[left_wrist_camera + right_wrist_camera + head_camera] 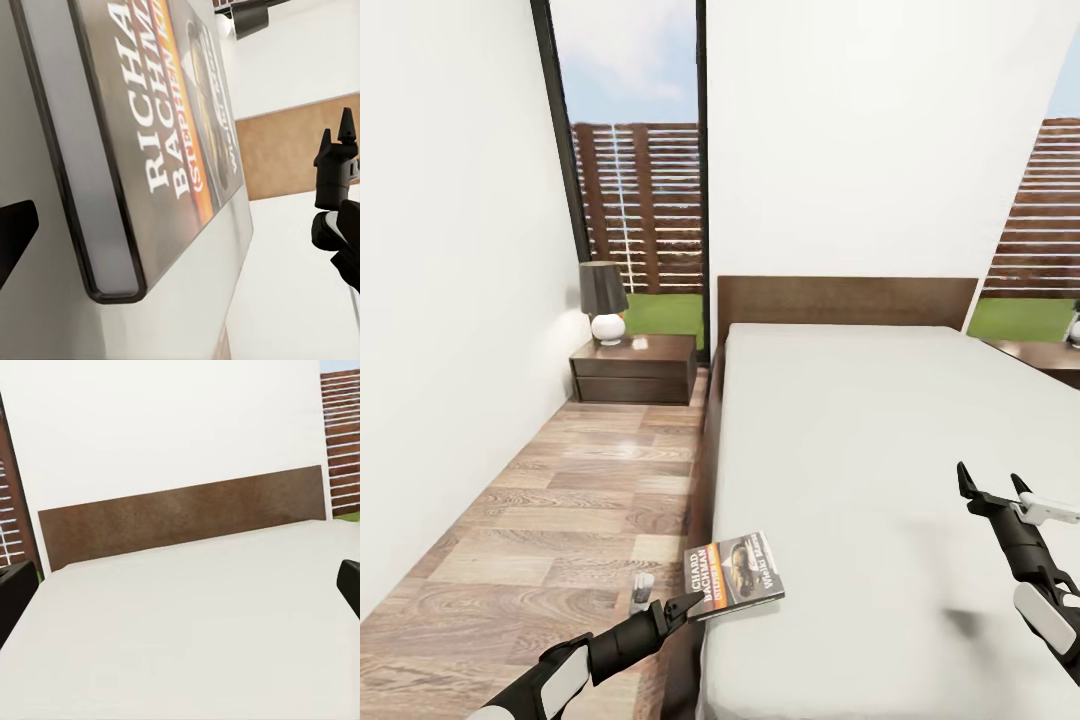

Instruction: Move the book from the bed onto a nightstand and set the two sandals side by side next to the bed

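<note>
- Nearest, at about 7 o'clock in the head view, the left gripper (682, 606) is reaching up from the floor side toward the mattress corner, its dark tip touching the lower left corner of the book (736, 574); its jaws are spread.
- In the left wrist view, the book (161, 142) is looming very close, white lettering and an orange stripe on its cover, with a dark fingertip (15, 236) showing at each side edge of the frame.
- The book is lying flat on the near left corner of the bed (880, 450), its edge slightly overhanging the mattress.
- At about 4 o'clock, the right gripper (994, 487) is hovering above the mattress with its two fingers spread apart and nothing between them.
- A little grey object (642, 590) is lying on the wood-plank floor (550, 500) just beside the bed frame; it is too small to identify.
- Farther off, at about 11 o'clock, the nightstand (633, 368) is standing against the wall beside the headboard (846, 299), carrying a lamp (603, 300) with a dark shade.
- A second nightstand (1042, 359) is peeking in at 2 o'clock.
- Beyond, a tall window (630, 180) is showing a slatted fence and grass.
</note>
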